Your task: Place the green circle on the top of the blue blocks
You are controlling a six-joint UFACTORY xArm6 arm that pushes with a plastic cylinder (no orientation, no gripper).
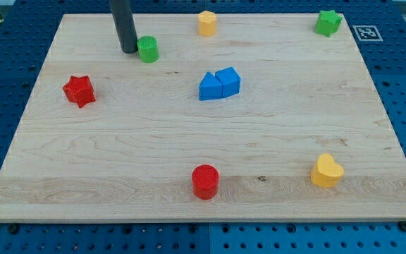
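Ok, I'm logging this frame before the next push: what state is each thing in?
my tip: down on the board, just left of the green circle
green circle: upper left, apart from the blues
blue triangular block: touching the blue cube
blue cube: mid-board
wooden board: lying flat

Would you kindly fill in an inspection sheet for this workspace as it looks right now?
Surface: pale wooden board, flat, lying on a blue perforated table.
Job's things: green circle block near the view's top left; blue triangular block and blue cube block touching side by side near the middle.
Clutter: red star block, red cylinder block, yellow heart block, yellow block at the top edge, green star block at top right.
Grippers: none; my tip sits just left of the green circle.
Cables: nothing seen.
Surroundings: a black-and-white marker tag beyond the board's top right corner.
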